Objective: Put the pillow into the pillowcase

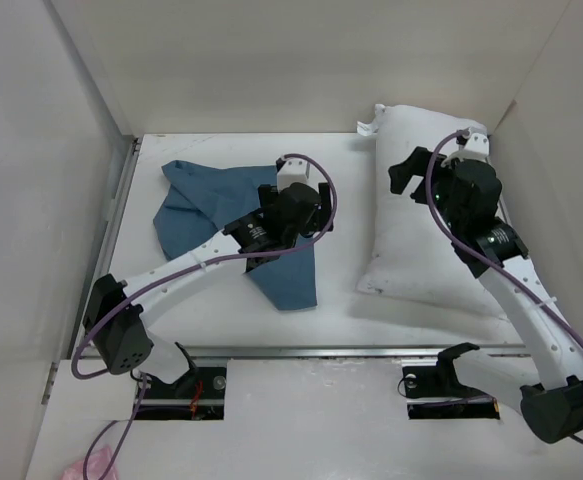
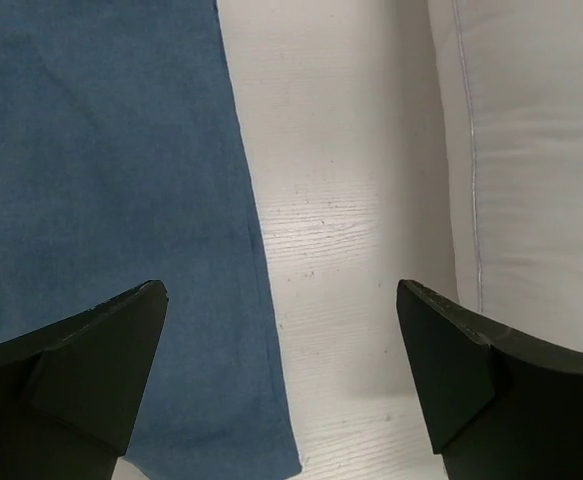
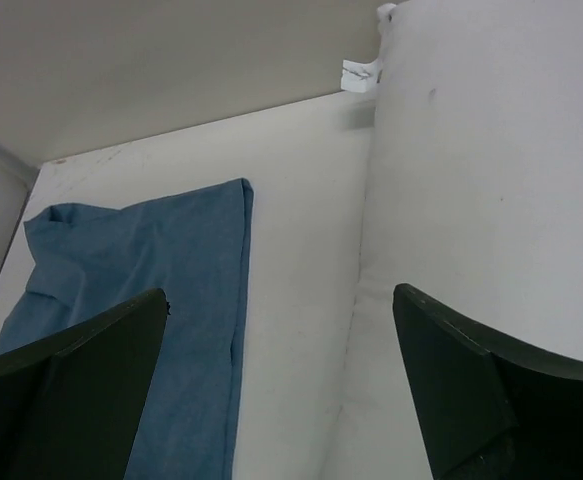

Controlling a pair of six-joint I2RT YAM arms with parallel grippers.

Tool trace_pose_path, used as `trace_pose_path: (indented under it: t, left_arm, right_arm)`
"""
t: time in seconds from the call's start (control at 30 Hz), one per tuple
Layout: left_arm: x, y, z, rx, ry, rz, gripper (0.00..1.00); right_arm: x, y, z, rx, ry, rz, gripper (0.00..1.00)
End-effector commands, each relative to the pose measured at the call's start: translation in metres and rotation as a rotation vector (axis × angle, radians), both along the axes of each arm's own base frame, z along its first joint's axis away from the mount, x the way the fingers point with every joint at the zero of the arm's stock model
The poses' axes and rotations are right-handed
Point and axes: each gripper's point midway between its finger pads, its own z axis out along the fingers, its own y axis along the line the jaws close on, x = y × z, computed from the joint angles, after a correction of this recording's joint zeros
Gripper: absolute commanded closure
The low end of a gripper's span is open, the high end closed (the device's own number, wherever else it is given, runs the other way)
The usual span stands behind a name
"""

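Observation:
The blue pillowcase (image 1: 196,205) lies flat and wrinkled on the left half of the white table. The white pillow (image 1: 416,235) lies at the right, one end up against the back wall, with its tag (image 1: 371,125) at the far corner. My left gripper (image 1: 311,212) is open and empty above the pillowcase's right edge. In the left wrist view the pillowcase (image 2: 101,200) is on the left and the pillow (image 2: 541,150) on the right of the gripper (image 2: 281,290). My right gripper (image 1: 404,170) is open and empty over the pillow's left side. The right wrist view shows the pillowcase (image 3: 141,260), pillow (image 3: 491,180), tag (image 3: 359,75) and gripper (image 3: 279,295).
White walls enclose the table on the left (image 1: 41,150), back (image 1: 301,60) and right (image 1: 561,130). A bare strip of table (image 1: 341,230) runs between pillowcase and pillow. A metal rail (image 1: 321,352) borders the front edge, with cable slots (image 1: 186,390) below it.

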Motion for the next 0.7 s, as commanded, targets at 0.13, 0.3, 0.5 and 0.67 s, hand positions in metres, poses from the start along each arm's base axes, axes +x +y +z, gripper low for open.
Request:
trace_pose_path:
  t: [0.13, 0.3, 0.5, 0.67]
  left_arm:
    - [-0.001, 0.005, 0.024, -0.063, -0.04, 0.026, 0.0]
    - [-0.007, 0.011, 0.002, -0.011, 0.025, 0.04, 0.0]
    - [-0.022, -0.025, -0.025, -0.052, 0.1, -0.161, 0.0]
    - [-0.044, -0.045, -0.034, -0.057, 0.118, -0.252, 0.0]
  right_arm:
    - [0.0, -0.006, -0.003, -0.055, 0.015, -0.042, 0.0]
    - [-0.017, -0.026, -0.051, -0.101, 0.271, -0.251, 0.0]
    - [-0.057, -0.074, -0.105, -0.095, 0.454, -0.524, 0.0]
    - [-0.074, -0.053, -0.151, -0.01, 0.606, -0.399, 0.0]
